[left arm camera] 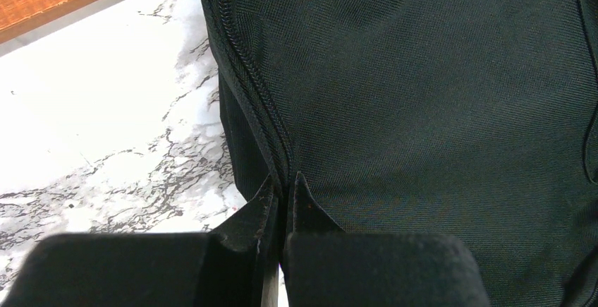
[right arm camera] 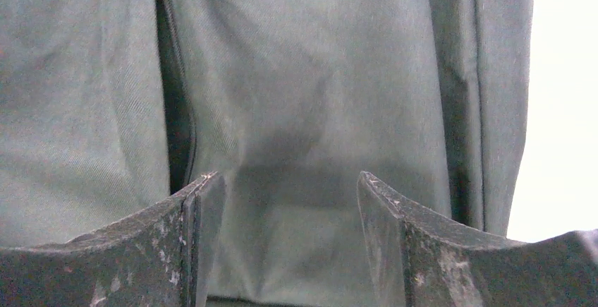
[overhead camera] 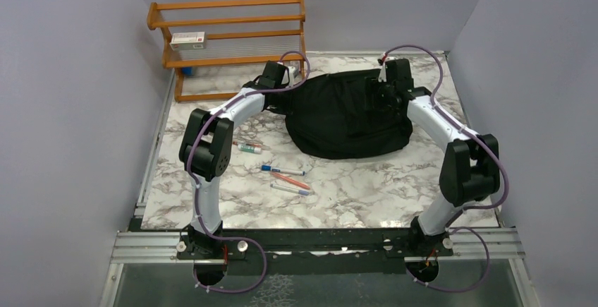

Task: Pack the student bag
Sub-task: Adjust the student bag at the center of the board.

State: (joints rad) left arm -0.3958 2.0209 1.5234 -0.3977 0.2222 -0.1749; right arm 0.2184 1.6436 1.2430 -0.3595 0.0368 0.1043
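The student bag (overhead camera: 345, 113) is a large black fabric backpack lying flat at the back middle of the marble table. My left gripper (overhead camera: 285, 85) is at the bag's left edge. In the left wrist view it (left arm camera: 285, 180) is shut, with the tips pinching the bag's zipper seam (left arm camera: 247, 67). My right gripper (overhead camera: 384, 92) is over the bag's upper right part. In the right wrist view it (right arm camera: 289, 180) is open, with bag fabric (right arm camera: 296, 95) between and beyond the fingers. Several pens (overhead camera: 285, 178) lie on the table in front of the bag.
A wooden rack (overhead camera: 233, 39) stands at the back left with a small white box (overhead camera: 187, 38) on a shelf. Another marker (overhead camera: 248, 148) lies by the left arm. Grey walls close in on both sides.
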